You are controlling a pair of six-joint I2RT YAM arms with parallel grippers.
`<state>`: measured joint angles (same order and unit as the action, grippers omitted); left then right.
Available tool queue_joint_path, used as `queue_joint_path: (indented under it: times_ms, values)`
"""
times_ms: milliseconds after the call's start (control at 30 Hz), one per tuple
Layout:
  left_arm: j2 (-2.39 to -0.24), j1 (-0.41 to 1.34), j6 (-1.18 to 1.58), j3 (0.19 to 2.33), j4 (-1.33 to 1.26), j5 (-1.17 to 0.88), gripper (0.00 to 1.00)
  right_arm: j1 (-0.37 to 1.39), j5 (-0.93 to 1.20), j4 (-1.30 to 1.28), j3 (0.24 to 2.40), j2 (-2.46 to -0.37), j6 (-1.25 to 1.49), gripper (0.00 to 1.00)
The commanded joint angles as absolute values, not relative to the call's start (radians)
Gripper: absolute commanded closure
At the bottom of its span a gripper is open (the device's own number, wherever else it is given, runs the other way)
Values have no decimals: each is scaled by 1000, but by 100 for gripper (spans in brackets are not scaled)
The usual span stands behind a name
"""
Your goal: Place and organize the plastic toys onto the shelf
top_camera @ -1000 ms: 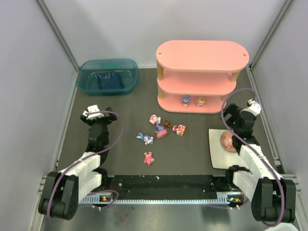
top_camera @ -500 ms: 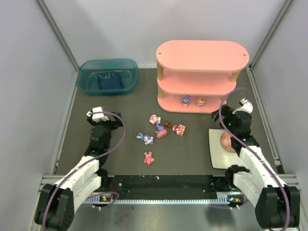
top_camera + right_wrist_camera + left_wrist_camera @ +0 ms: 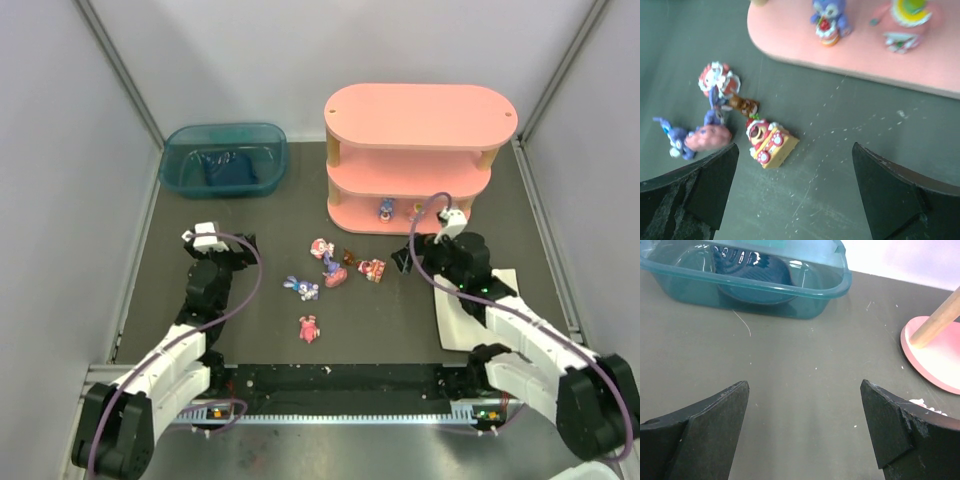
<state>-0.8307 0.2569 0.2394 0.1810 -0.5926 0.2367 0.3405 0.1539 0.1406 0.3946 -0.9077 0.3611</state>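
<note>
A teal bin (image 3: pixel 224 158) sits well to the left of the pink shelf (image 3: pixel 420 112). The left gripper (image 3: pixel 804 386) hovers over the dark table (image 3: pixel 260 215), far left of the shelf, jaws spread wide and holding nothing. Loose toys lie in front of the shelf's left end: a bunny (image 3: pixel 301 288), a pink figure (image 3: pixel 309 328) farthest from the shelf, and a small cluster (image 3: pixel 332 262). A purple toy (image 3: pixel 386 208) and a pink-and-yellow toy (image 3: pixel 417 211) stand on the shelf's bottom board. The right gripper (image 3: pixel 795 147) hangs just in front of the shelf near a red-and-yellow toy (image 3: pixel 771 142), jaws wide apart, empty.
</note>
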Motion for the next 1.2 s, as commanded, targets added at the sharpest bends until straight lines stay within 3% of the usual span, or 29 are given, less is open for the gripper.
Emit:
queue_joint_path:
  times_ms: [0, 167, 500, 933, 1167]
  values:
    - [-808, 258, 252, 175, -663, 230, 1, 403, 249, 232, 446, -1028, 288, 3]
    - [-813, 258, 252, 178, -663, 230, 1, 449, 238, 296, 488, -1183, 307, 12]
    - [-816, 258, 252, 179, -663, 230, 1, 459, 135, 380, 517, -1282, 339, 16]
    - [-818, 258, 253, 181, -661, 236, 1, 459, 130, 477, 537, -1391, 376, 63]
    - [-818, 258, 253, 181, -661, 235, 1, 459, 121, 508, 551, -1443, 396, 73]
